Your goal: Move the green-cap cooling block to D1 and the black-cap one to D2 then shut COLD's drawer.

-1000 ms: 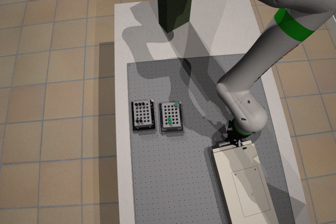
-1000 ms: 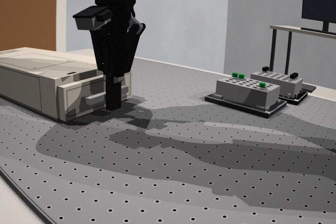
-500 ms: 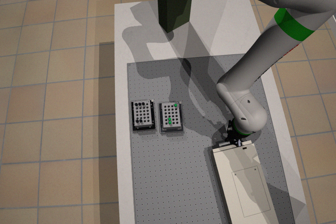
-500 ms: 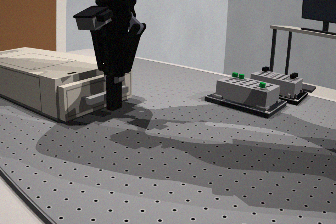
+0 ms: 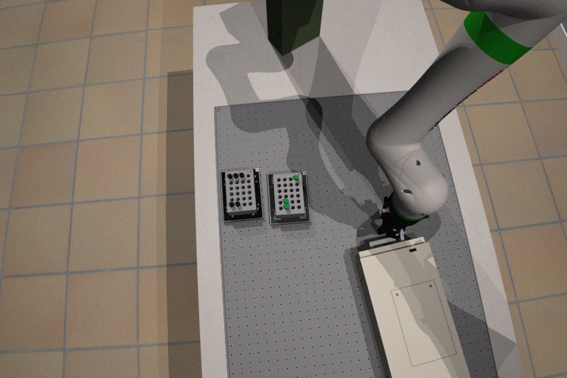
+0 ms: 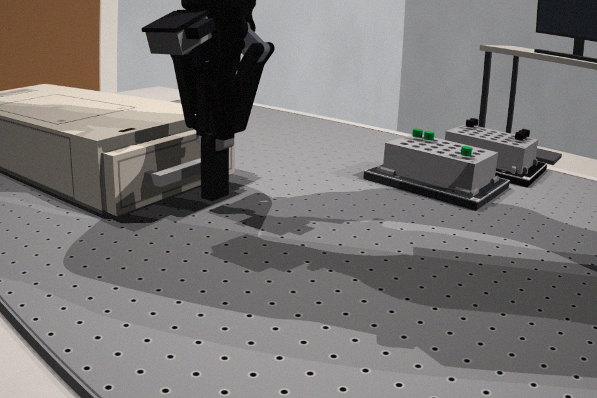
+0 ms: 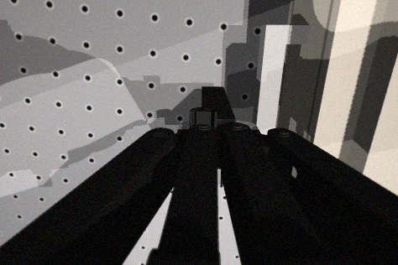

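My gripper (image 5: pixel 390 229) (image 6: pixel 215 191) (image 7: pixel 212 104) is shut and empty, its fingers pointing down in front of the drawer handle (image 6: pixel 176 172) (image 7: pixel 274 71). Whether they touch it I cannot tell. The cooler COLD (image 5: pixel 380 282) (image 6: pixel 43 142) has its drawer front (image 6: pixel 130 183) against or very near the body. Its lamp (image 5: pixel 412 250) (image 6: pixel 126 130) looks dark. The green-capped block (image 5: pixel 289 215) (image 6: pixel 424 164) sits on D1 (image 6: pixel 419 191) and looks flat. The black-capped block (image 5: pixel 243 211) (image 6: pixel 511 154) sits on D2 (image 6: pixel 531 179) and looks flat. Several capped tubes stand in their bores.
The perforated deck (image 5: pixel 293 295) (image 6: pixel 289 359) lies on a white table (image 5: pixel 210 295). The arm (image 5: pixel 412 89) reaches over the deck's right side. The dark robot base (image 5: pixel 293 16) stands at the back. A desk with a monitor (image 6: pixel 569 12) stands beyond.
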Available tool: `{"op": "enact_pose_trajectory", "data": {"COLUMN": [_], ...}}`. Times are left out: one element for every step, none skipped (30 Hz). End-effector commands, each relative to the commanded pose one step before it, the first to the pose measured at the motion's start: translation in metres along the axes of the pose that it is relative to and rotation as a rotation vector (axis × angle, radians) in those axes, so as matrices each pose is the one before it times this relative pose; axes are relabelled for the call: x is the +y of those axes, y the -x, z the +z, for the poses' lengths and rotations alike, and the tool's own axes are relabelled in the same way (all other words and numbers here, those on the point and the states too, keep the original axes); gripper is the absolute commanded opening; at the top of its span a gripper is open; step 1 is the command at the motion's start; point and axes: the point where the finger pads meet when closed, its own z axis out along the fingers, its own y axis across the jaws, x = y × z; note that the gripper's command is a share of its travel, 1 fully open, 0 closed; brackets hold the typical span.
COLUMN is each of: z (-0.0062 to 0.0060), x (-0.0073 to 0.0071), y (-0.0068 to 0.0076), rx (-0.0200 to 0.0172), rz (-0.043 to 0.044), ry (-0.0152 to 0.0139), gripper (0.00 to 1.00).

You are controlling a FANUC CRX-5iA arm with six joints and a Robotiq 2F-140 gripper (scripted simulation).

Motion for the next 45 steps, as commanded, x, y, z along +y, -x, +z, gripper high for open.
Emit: {"op": "enact_pose_trajectory", "data": {"z": [-0.00067,0.0,0.0,-0.00002,0.00003,0.0,0.0,0.0,0.0,0.0,0.0,0.0,0.0,0.0,0.0,0.0,0.0,0.0,0.0,0.0,0.00001,0.0,-0.00003,0.00002,-0.00003,0.00002,-0.00001,0.0,0.0,0.0,-0.00127,-0.00131,-0.00136,-0.00133,-0.00133,0.0,0.0,-0.00131,-0.00132,-0.00137,-0.00133,-0.00133,-0.00133,-0.00133,-0.00133], "x": [-0.003,0.0,0.0,-0.0013,-0.00138,-0.00133,-0.00133,-0.00133,-0.00133,-0.00133,-0.00133,-0.00133,-0.00133,-0.00133,-0.00133,-0.00133,-0.00133,-0.00133,0.0,0.0,-0.00135,-0.00033,0.00004,-0.00003,0.00004,-0.00003,0.00004,0.0,0.0,0.0,-0.0001,-0.00003,0.00003,0.0,0.0,0.0,0.0,-0.00003,-0.00002,0.00005,0.0,0.0,0.0,0.0,0.0], "y": [0.00012,0.0,0.0,-0.00001,0.00001,0.0,0.0,0.0,0.0,0.0,0.0,0.0,0.0,0.0,0.0,0.0,0.0,0.0,0.0,0.0,0.0,0.0,0.0,0.0,0.0,0.0,0.0,0.0,0.0,0.0,0.0,0.0,0.0,0.0,0.0,0.0,0.0,0.0,0.0,-0.00001,0.0,0.0,0.0,0.0,0.0], "rx": [-0.00011,0.0,0.0,-0.00001,0.00001,0.0,0.0,0.0,0.0,0.0,0.0,0.0,0.0,0.0,0.0,0.0,0.0,0.0,0.0,0.0,0.0,0.0,0.0,0.0,0.0,0.0,-0.00002,0.0,0.0,0.0,0.00002,0.0,0.0,0.0,0.0,0.0,0.0,0.0,0.0,0.0,0.0,0.0,0.0,0.0,0.0], "rz": [-0.00008,0.0,0.0,0.0,0.0,0.0,0.0,0.0,0.0,0.0,0.0,0.0,0.0,0.0,0.0,0.0,0.0,0.0,0.0,0.0,0.0,0.0,0.0,0.0,0.0,0.0,0.00002,-0.00001,0.0,0.0,-0.00002,0.0,0.0,0.0,0.0,0.0,0.0,0.0,0.0,0.0,0.0,0.0,0.0,0.0,0.0], "ry": [0.0024,0.0,0.0,-0.00004,0.00003,-0.00001,-0.00001,0.0,0.0,0.0,0.0,0.0,0.0,0.0,0.0,0.0,0.0,0.0,0.0,0.0,0.00001,0.0,-0.00003,0.00003,-0.00004,0.00003,-0.00014,0.00008,0.0,0.0,0.00012,0.00003,-0.00003,0.0,0.0,0.0,0.0,0.00002,0.00002,-0.00004,0.0,0.0,0.0,0.0,0.0], "gripper": [0.1,0.1,0.1,0.1,0.1,0.1,0.1,0.1,0.1,0.1,0.1,0.1,0.1,0.1,0.1,0.1,0.1,0.1,0.1,0.1,0.1,0.1,0.1,0.1,0.1,0.1,0.1,0.1,0.1,0.1,0.1,0.1,0.1,0.1,0.1,0.1,0.1,0.1,0.1,0.1,0.1,0.1,0.1,0.1,0.1]}}
